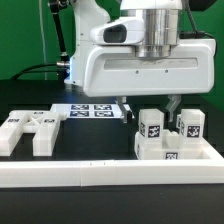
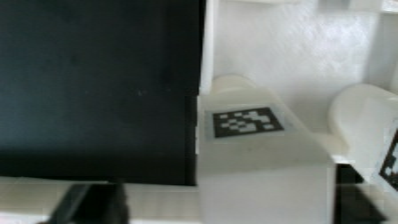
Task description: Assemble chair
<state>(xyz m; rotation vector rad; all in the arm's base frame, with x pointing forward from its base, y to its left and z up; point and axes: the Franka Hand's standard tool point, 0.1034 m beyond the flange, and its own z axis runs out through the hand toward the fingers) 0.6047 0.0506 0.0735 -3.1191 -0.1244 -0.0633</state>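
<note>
Hand (image 1: 149, 112) low, jaws wide apart

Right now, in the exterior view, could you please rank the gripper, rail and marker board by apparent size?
1-2. gripper, rail: cover similar area; rail sits nearer, so unsure.
3. marker board: clearly smallest.

Robotics laboratory test bench. Indicators: a black table (image 1: 30, 100) carrying the marker board (image 1: 92, 110) (printed square tags), tagged white chair parts (image 1: 150, 127), a border rail (image 1: 100, 172) along the near edge, and cables (image 1: 45, 68) far back on the exterior view's left.
</note>
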